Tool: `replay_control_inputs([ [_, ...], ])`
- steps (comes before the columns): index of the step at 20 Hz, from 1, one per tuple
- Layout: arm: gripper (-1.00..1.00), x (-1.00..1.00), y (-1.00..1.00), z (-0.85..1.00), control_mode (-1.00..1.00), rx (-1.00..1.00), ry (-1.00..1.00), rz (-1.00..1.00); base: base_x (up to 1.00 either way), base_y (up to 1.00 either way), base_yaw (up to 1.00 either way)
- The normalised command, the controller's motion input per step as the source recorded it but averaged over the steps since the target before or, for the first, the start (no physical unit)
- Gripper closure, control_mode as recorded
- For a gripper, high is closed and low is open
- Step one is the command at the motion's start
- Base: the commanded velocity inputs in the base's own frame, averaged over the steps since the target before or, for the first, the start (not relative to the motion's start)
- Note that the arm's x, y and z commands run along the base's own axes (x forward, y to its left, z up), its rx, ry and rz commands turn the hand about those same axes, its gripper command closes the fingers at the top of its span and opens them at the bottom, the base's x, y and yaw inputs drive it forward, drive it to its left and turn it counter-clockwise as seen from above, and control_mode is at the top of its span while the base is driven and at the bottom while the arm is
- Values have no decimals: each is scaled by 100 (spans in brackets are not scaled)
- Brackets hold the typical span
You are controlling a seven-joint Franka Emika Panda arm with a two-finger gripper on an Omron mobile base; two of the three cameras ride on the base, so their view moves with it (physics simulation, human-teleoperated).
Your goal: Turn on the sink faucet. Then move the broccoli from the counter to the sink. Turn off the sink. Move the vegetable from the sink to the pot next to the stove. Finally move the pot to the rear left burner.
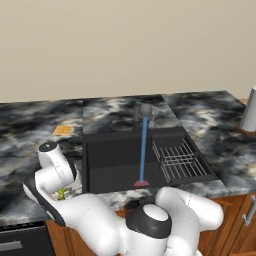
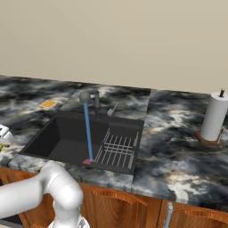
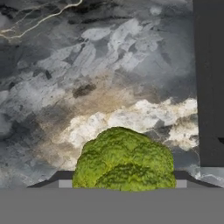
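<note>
The gripper (image 3: 124, 186) sits low over the counter (image 3: 87, 87), its two dark fingers standing on either side of the broccoli (image 3: 124, 159), which fills the gap between them; the fingers hold it. The broccoli is lifted off the counter, showing as a green speck (image 1: 62, 193) beside the hand in the left base view. Off to one side of the gripper lies the sink (image 1: 107, 160), a black basin holding a wire rack (image 1: 179, 161) and a red drain disc (image 1: 141, 183). Water (image 1: 143, 150) runs from the faucet (image 1: 144, 111) onto that disc.
</note>
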Motion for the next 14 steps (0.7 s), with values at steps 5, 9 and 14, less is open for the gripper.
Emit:
replay_control_inputs([
  [5,100,8,-50,38,-100,0,0,-4,0,0,0],
  [9,100,14,-53,19,-100,0,0,-4,0,0,0],
  [14,100,3,-56,3,-100,0,0,-7,0,0,0],
])
